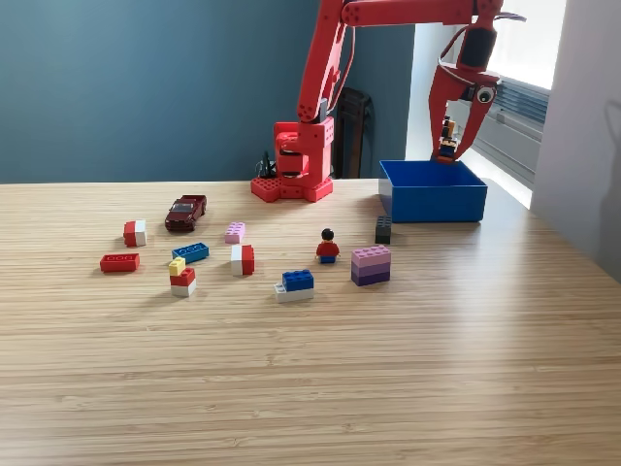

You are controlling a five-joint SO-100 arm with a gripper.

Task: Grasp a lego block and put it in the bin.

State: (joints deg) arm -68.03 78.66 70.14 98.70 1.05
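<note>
Several loose blocks dot the near worktop (310,388). Farther back, at the exterior view's right, sits the bin (433,202), shallow, square, bright blue. Above it the gripper (449,146) pinches a small lego block (447,143); released off-centre, it could bounce over the low wall.

A light wooden table (388,388) with fine lengthwise grain fills the near part of the scene. Behind it stands a dull teal wall (136,87). At the far right a window (529,39) lets in bright daylight, with a pale wall panel (587,136) nearer on the right. A dark chair-like shape (354,126) stands against the far wall.
</note>
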